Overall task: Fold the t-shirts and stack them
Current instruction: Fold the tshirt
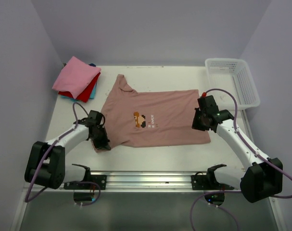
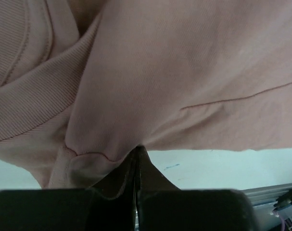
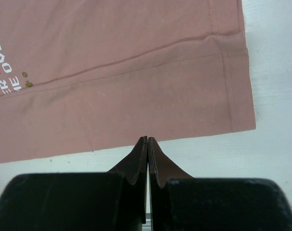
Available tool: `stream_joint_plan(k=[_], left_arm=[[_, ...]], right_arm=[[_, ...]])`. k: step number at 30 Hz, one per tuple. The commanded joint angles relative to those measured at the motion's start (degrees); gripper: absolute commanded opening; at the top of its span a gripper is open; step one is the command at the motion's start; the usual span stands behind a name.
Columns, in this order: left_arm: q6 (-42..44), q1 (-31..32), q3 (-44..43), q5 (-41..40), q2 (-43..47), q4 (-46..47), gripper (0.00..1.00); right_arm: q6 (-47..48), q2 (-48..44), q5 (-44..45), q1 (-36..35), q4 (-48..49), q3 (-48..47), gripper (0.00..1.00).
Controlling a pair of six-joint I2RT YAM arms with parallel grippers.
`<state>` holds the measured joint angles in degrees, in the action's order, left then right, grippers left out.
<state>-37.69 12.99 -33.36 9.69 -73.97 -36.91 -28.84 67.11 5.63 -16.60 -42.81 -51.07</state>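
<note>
A dusty-pink t-shirt [image 1: 155, 118] with a small pixel figure and white text lies spread flat in the middle of the table. My left gripper [image 1: 102, 143] is at its near left corner by the sleeve. In the left wrist view the jaws are shut, and the bunched cloth [image 2: 184, 72] runs down into the left gripper [image 2: 137, 149] tips. My right gripper [image 1: 202, 124] sits at the shirt's right hem. It is shut and empty, and in the right wrist view the right gripper [image 3: 147, 138] tips stop just short of the shirt's [image 3: 136, 72] near edge. Folded t-shirts [image 1: 77, 77], bright pink over red and blue, are stacked at the back left.
A white lattice basket [image 1: 232, 82] stands at the back right corner. A metal rail [image 1: 146, 180] carrying both arm bases runs along the near edge. Pale walls close in the back and both sides of the table [image 1: 174, 156].
</note>
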Motion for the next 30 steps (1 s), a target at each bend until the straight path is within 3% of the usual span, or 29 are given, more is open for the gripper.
stream_joint_plan(k=[1,4,8,12,18,25,26,27,28,29,30], left_arm=[[-2.9,-0.8,-0.5,-6.5,-4.5,-2.5,0.00],[-5.7,-1.3,-3.0,-9.2,-5.7,-6.4,0.00],[-9.8,-1.5,-11.3,-24.5,-5.2,-16.2,0.00],[-11.0,-2.4,-15.3,-29.1,-3.7,-21.1,0.01],[-9.5,-3.2,-16.2,-27.7,-3.8,-21.5,0.00],[5.2,-3.2,-18.9,-10.9,1.1,-4.3,0.00],[6.4,-3.2,-20.1,-6.5,1.6,-2.0,0.01],[6.7,-3.2,-21.0,-5.7,1.6,-0.3,0.11],[7.2,-3.2,-21.9,-5.0,1.6,3.7,0.25],[7.5,-3.2,-23.3,-3.5,0.6,6.4,0.41],[7.5,-3.2,-24.3,-3.4,-0.4,10.4,0.42]], right_arm=[[1.2,-2.4,2.3,0.1,-0.6,0.5,0.00],[1.4,-3.1,2.5,0.2,-0.6,1.1,0.00],[1.2,-3.9,2.7,0.3,-0.6,1.3,0.00],[1.1,-3.5,2.7,0.4,-0.4,1.2,0.00],[0.9,-2.2,3.2,0.7,-1.1,1.1,0.00],[0.9,0.8,3.0,0.7,0.2,-0.7,0.01],[0.8,1.2,1.9,0.7,0.8,-1.3,0.09],[0.9,1.5,1.4,0.7,1.1,-1.9,0.23],[0.9,2.1,1.1,0.8,1.7,-3.3,0.47],[1.0,2.9,0.9,0.7,2.2,-4.2,0.54],[1.2,3.5,0.4,0.7,2.9,-6.3,0.62]])
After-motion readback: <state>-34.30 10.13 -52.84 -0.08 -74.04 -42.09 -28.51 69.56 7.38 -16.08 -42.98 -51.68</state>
